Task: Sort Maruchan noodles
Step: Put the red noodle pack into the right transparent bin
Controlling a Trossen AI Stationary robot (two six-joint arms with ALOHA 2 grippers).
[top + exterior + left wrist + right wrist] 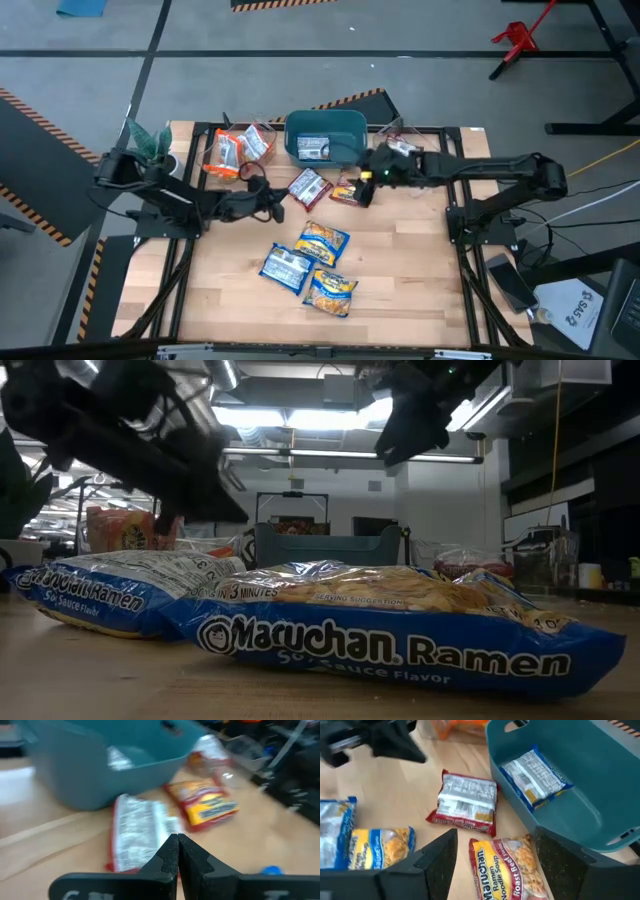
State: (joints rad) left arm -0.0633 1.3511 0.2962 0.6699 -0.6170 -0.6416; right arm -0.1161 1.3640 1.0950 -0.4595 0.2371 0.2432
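Observation:
Two dark red Maruchan packets lie flat on the table in front of the teal bin [325,137]: one face down [308,188] [135,832] [467,802] and one printed roast beef [347,190] [502,867]. Another packet [535,777] lies inside the bin. Three blue and yellow packets [322,242] [287,268] [330,290] lie nearer the front edge. My left gripper [276,205] [177,845] is shut and empty, just left of the face-down packet. My right gripper [365,185] [495,840] hangs open above the roast beef packet, clear of it.
A clear container [240,150] with orange packets stands left of the bin, and another clear container [400,135] stands on its right. The two front blue packets [400,625] [120,590] fill the low view. Bare wood shows at the table's near left and near right.

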